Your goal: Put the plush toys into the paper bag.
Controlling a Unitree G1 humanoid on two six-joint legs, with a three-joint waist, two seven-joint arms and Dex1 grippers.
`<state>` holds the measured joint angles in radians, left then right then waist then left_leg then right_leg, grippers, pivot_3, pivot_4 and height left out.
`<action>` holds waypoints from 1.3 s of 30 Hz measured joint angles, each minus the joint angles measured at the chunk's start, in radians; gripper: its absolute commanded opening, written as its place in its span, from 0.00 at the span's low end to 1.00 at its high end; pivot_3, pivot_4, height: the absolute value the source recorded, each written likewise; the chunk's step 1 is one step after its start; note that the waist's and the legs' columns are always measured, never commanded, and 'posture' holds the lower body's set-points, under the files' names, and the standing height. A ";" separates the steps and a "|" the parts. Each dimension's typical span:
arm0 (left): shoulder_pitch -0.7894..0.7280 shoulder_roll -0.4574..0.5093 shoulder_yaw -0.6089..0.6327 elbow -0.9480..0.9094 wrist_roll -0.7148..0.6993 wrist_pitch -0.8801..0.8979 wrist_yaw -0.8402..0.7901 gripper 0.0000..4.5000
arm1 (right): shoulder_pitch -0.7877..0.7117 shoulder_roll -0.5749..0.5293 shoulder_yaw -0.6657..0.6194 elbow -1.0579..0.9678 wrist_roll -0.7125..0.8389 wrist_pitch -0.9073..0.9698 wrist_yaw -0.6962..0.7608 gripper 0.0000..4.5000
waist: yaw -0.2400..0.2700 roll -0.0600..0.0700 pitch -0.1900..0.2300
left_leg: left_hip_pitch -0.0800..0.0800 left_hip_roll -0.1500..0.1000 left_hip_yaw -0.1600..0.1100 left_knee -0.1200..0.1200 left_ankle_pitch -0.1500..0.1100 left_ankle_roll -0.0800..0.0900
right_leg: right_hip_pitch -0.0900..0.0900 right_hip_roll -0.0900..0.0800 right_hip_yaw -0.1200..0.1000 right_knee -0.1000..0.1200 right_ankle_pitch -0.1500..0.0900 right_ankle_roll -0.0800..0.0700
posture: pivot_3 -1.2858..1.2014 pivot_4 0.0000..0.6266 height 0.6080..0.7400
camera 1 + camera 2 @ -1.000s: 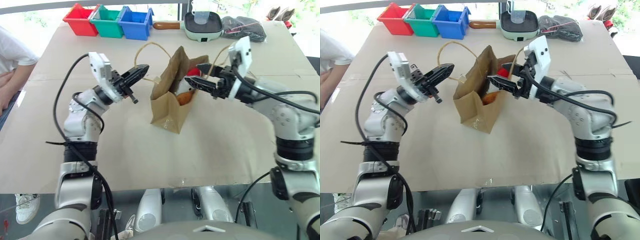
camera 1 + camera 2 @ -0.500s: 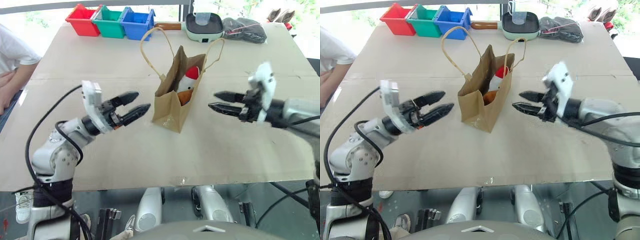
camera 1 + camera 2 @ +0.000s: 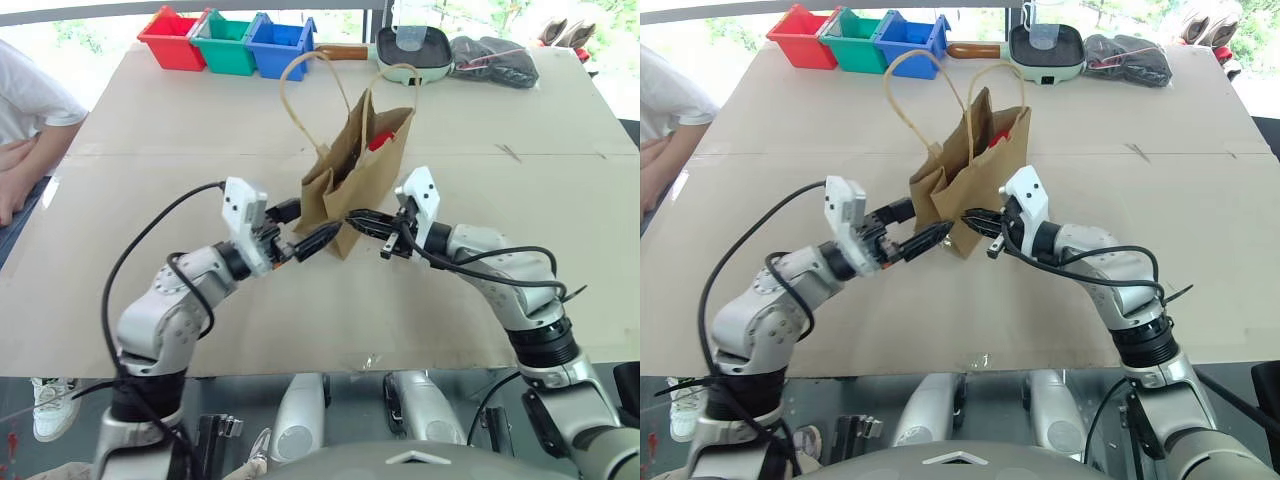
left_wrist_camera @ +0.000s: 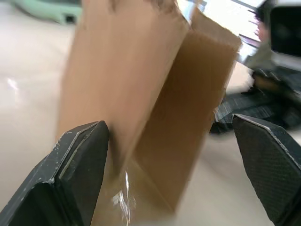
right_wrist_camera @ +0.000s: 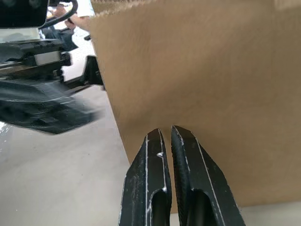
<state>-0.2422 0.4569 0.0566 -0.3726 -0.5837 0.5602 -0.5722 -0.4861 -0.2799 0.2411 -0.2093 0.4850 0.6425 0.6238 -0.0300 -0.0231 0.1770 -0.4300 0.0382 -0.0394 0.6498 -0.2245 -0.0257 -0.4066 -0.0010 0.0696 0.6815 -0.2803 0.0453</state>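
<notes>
Left claw (image 3: 307, 234) apart, straddling paper bag's near left corner; right claw (image 3: 362, 221) pinched together, empty, tip at bag's near right face. Paper bag (image 3: 362, 172) upright mid worktop (image 3: 150, 180), red plush toy (image 3: 381, 140) peeking at mouth. Judgement: steady bag low, push gently, avoid tipping

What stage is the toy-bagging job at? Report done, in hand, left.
Done: a red plush toy shows inside the open top of the paper bag, and no toy lies loose on the table.
In hand: nothing held. The left gripper is open beside the bag's base; the right gripper is shut at its other side.
Left: whether the second toy is inside cannot be seen.
</notes>
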 measured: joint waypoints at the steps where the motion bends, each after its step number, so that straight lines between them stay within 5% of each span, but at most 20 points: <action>1: -0.007 -0.012 -0.016 0.003 0.038 -0.023 0.022 1.00 | 0.002 0.002 0.000 -0.002 -0.004 -0.001 0.000 0.01 | 0.000 0.000 0.000 | 0.000 0.000 0.000 0.000 0.000 0.000 | 0.000 0.000 0.000 0.000 0.000 0.000 | 0.52 0.24 1.00; 4: -0.012 -0.058 -0.042 0.038 0.120 -0.085 0.072 0.88 | 0.031 -0.015 -0.002 -0.024 -0.020 -0.009 -0.002 0.00 | 0.000 0.000 0.000 | 0.000 0.000 0.000 0.000 0.000 0.000 | 0.000 0.000 0.000 0.000 0.000 0.000 | 0.52 0.24 1.00; 7: -0.017 -0.097 -0.048 0.073 0.150 -0.130 0.085 0.61 | 0.083 -0.059 -0.005 -0.085 -0.056 -0.033 -0.005 0.00 | 0.001 0.000 0.000 | 0.000 0.000 0.000 0.000 0.000 0.000 | 0.000 0.000 0.000 0.001 0.000 0.000 | 0.52 0.24 1.00; 8: -0.021 -0.099 -0.048 0.085 0.153 -0.143 0.081 0.48 | 0.100 -0.076 -0.011 -0.120 -0.063 -0.036 -0.006 0.09 | 0.000 0.000 0.000 | 0.000 0.000 0.000 0.000 0.000 0.000 | 0.000 0.000 0.000 0.001 0.000 0.000 | 0.52 0.24 1.00; 10: -0.029 -0.100 -0.047 0.100 0.158 -0.163 0.071 0.37 | 0.120 -0.088 -0.029 -0.159 -0.059 -0.036 -0.008 0.16 | 0.000 0.000 0.000 | 0.000 0.000 0.000 0.000 0.000 0.000 | 0.000 0.000 0.000 0.001 0.000 0.000 | 0.52 0.24 1.00; 14: -0.070 -0.088 -0.005 0.198 0.148 -0.245 -0.007 0.00 | 0.212 -0.175 -0.127 -0.299 -0.032 -0.036 0.001 0.58 | 0.003 0.000 0.000 | 0.000 0.000 0.000 0.001 0.000 0.000 | 0.000 0.000 0.000 0.001 0.000 0.000 | 0.52 0.24 1.00; 17: -0.118 0.016 0.016 0.329 0.102 -0.326 -0.254 0.00 | 0.288 -0.250 -0.221 -0.384 -0.015 -0.051 0.018 0.87 | -0.001 0.000 0.000 | 0.001 0.000 0.000 0.001 0.000 0.000 | 0.000 0.001 0.000 0.001 0.000 0.000 | 0.52 0.24 1.00; 22: -0.354 0.173 0.039 0.679 0.026 -0.405 -0.774 0.00 | 0.439 -0.386 -0.439 -0.481 0.068 -0.087 0.131 0.87 | 0.009 0.000 0.000 | 0.001 0.000 0.001 0.002 0.000 0.000 | 0.001 0.001 -0.001 -0.001 0.000 0.000 | 0.52 0.24 1.00; 28: -0.619 0.141 -0.035 1.134 0.142 -0.602 -1.017 0.00 | 0.515 -0.451 -0.537 -0.480 0.100 -0.107 0.181 0.87 | 0.016 -0.001 -0.001 | 0.001 -0.001 -0.001 0.003 0.000 0.000 | 0.005 0.001 -0.002 -0.002 0.000 0.000 | 0.52 0.24 1.00; 31: -0.680 0.103 -0.061 1.318 0.211 -0.695 -1.033 0.24 | 0.504 -0.450 -0.527 -0.447 0.085 -0.123 0.174 0.88 | 0.008 -0.001 -0.001 | 0.001 -0.001 -0.001 0.003 0.000 0.001 | 0.004 0.001 -0.002 -0.001 0.000 0.000 | 0.52 0.24 1.00; 37: -0.664 0.117 -0.019 1.301 0.207 -0.634 -1.026 0.71 | 0.459 -0.417 -0.504 -0.402 0.088 -0.142 0.164 0.88 | -0.006 -0.001 -0.001 | 0.001 0.000 -0.002 0.003 0.000 0.001 | 0.004 0.001 -0.003 0.000 0.000 0.000 | 0.52 0.24 1.00; 39: -0.584 0.156 0.021 1.173 0.176 -0.549 -0.990 0.71 | 0.459 -0.423 -0.493 -0.401 0.095 -0.141 0.172 0.88 | -0.014 -0.001 -0.001 | 0.002 0.000 -0.002 0.003 0.000 0.001 | 0.004 0.001 -0.002 0.000 0.000 0.000 | 0.52 0.24 1.00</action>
<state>-0.8264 0.6127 0.0779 0.8006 -0.4073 0.0114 -1.5618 -0.0268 -0.7032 -0.2522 -0.6105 0.5802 0.5017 0.7955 -0.0442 -0.0236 0.1762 -0.4282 0.0386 -0.0412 0.6527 -0.2248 -0.0251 -0.4024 0.0000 0.0677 0.6819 -0.2806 0.0455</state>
